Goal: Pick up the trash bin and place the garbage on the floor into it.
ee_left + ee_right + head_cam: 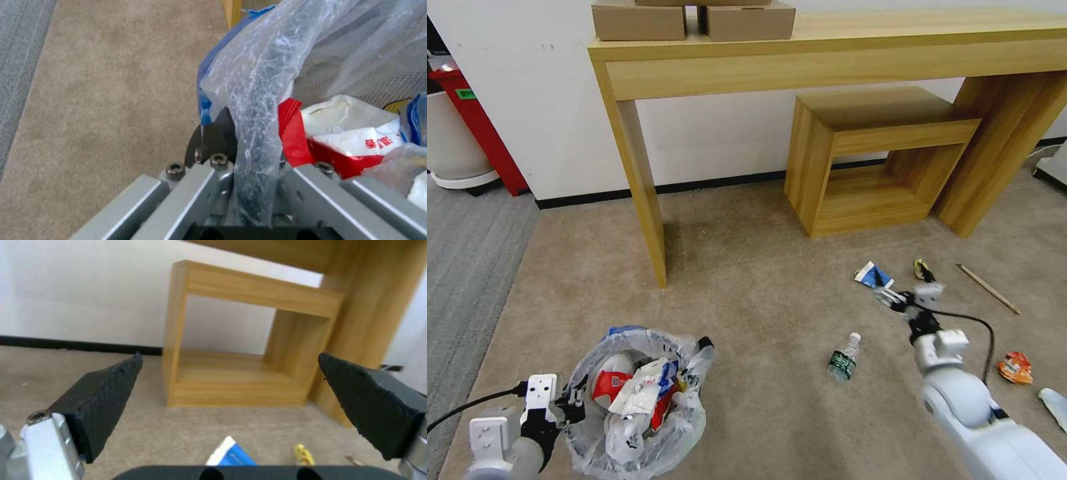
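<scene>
Now left gripper [575,400] clamps the trash bin [637,407] rim at its nine o'clock.
Right gripper [887,293], fingers apart, hovers by the blue-white carton [872,275] over open floor [760,280].

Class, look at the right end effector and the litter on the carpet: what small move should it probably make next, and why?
Probably lower the right end effector onto the blue-white carton. Its fingers stand wide apart, and the carton lies on the floor just below and ahead. The left end effector is clamped on the trash bin rim, so the bin is in hand.
</scene>
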Motion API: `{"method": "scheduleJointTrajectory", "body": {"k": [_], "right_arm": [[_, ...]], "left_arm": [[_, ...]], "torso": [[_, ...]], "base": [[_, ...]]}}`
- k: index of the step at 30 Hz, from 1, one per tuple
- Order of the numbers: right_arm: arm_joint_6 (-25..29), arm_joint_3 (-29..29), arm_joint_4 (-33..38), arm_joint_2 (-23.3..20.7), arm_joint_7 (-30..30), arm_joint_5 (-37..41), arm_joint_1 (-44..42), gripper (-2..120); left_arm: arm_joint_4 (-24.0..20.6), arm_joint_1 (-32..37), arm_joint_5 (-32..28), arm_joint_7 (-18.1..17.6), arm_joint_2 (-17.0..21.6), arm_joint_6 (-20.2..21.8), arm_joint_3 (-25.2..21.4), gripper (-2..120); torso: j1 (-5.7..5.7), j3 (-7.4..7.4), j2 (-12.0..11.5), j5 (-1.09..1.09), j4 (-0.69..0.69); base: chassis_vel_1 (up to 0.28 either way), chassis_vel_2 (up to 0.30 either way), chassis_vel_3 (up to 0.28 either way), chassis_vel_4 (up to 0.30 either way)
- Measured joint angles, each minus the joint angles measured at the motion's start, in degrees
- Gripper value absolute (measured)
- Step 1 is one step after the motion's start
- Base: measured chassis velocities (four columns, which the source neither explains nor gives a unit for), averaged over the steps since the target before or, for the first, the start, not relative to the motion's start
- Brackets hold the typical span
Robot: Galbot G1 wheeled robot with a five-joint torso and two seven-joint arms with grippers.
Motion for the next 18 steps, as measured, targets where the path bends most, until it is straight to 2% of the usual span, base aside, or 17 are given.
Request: {"method": "scheduleJointTrajectory", "body": {"k": [7,18], "right_arm": [[2.7,4.6,1.1,5.1,-0.4,-3.7,-5.1,100],[4.4,6.3,2.2,8.2,-0.4,-5.4,-7.1,100]], "left_arm": [[0.6,-0.2,3.4,1.4,-0.7,-0.3,1.8,0],[-0.8,1.5,6.5,2.0,-2.3,-1.1,2.4,0]], "torso": [[0.01,0.0,0.0,0.01,0.0],[0.0,0.01,0.0,0.0,0.01]], "base": [[0.0,0.0,0.0,0.0],[0.0,0.0,0.0,0.0]]}}
